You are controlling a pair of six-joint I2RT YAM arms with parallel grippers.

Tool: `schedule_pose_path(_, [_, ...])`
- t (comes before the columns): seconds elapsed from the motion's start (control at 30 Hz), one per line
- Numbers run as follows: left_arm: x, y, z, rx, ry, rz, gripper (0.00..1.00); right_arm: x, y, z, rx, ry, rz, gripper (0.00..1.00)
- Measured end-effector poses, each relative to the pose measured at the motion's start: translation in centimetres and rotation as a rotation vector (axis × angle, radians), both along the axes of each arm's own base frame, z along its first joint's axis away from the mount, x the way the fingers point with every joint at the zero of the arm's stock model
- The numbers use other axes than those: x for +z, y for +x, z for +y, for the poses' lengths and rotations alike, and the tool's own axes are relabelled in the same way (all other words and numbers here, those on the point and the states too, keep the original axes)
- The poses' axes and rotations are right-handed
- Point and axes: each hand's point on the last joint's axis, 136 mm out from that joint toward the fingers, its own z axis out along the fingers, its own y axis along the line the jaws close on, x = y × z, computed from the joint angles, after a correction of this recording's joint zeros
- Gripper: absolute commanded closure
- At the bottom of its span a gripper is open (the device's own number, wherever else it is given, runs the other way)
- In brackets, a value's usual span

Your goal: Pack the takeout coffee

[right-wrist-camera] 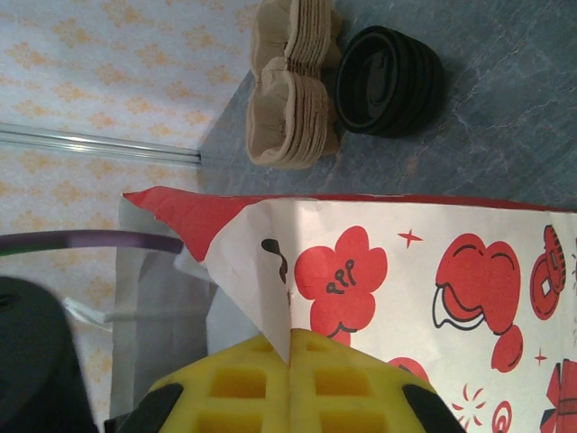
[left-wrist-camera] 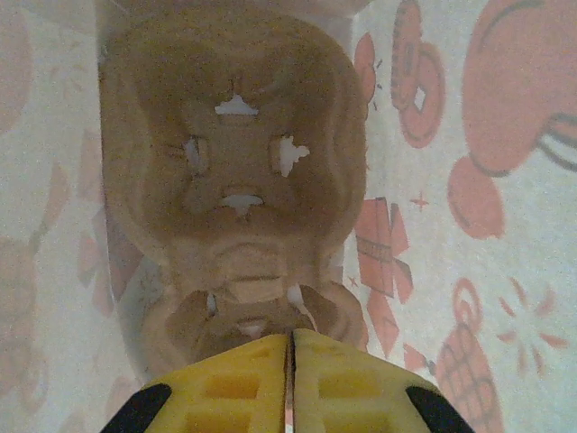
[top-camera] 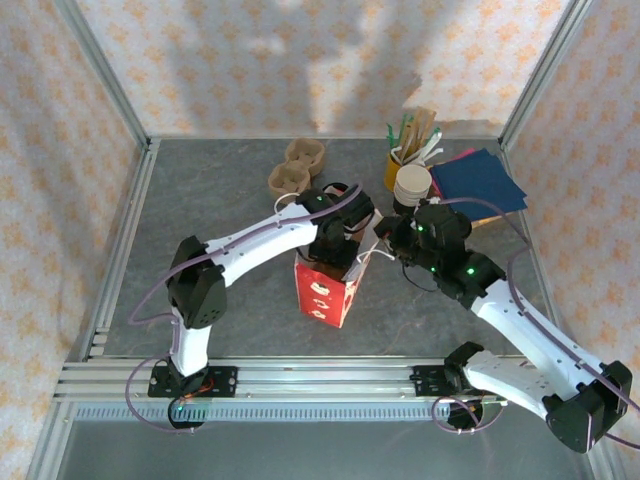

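While the right gripper (top-camera: 382, 250) pinches the right rim of the red-and-white paper bag (top-camera: 322, 290), the overhead view has the left arm (top-camera: 262, 243) reaching in from the left and dipping its wrist into the bag's mouth. The bag stands upright at the middle of the table (top-camera: 230, 200), on the near side, and the pinch on its rim probably serves to hold the mouth wide for that reach. A stack of white cups (top-camera: 411, 183) stands far right, and spare pulp carriers (top-camera: 297, 165) lie far, left of centre. Where the takeout coffee stands I cannot tell.

Down inside the bag, the left wrist camera looks onto a brown pulp carrier (left-wrist-camera: 234, 171) lying flat on the bottom, its wells bare. The left gripper (left-wrist-camera: 290, 370) hangs above the carrier's near end with its yellow fingers (left-wrist-camera: 234, 388) pressed together; whether a thin edge of pulp is caught between them I cannot tell. A carrier set flat like this is presumably meant to keep a cup upright.

From the right wrist, the fingers (right-wrist-camera: 352, 388) are clenched on a white fold of the bag's rim, which runs straight into the seam between them. Beyond the bag, the spare carriers and a pile of black lids (right-wrist-camera: 389, 81) lie side by side, touching.
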Motion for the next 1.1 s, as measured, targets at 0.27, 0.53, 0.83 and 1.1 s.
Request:
schedule_pose_path(0.27, [-1.8,-0.5,0.2,-0.021,0.032,0.04,0.9,0.0,-0.3,-0.2,0.008,-0.009,-0.001,1.0])
schedule_pose_path(0.53, [-3.9,-1.7,1.0,-0.031,0.064,0.097,0.91,0.0,-0.3,-0.4,0.012,-0.026,0.0,1.0])
schedule_pose_path(0.83, [-5.6,-2.1,1.0,-0.034,0.071,0.13,0.92,0.1,-0.5,-0.6,0.015,-0.038,0.007,1.0])
schedule_pose_path(1.1, [-6.8,-2.5,1.1,-0.042,0.072,0.147,0.93,0.1,-0.6,-0.6,0.019,-0.041,0.009,1.0])
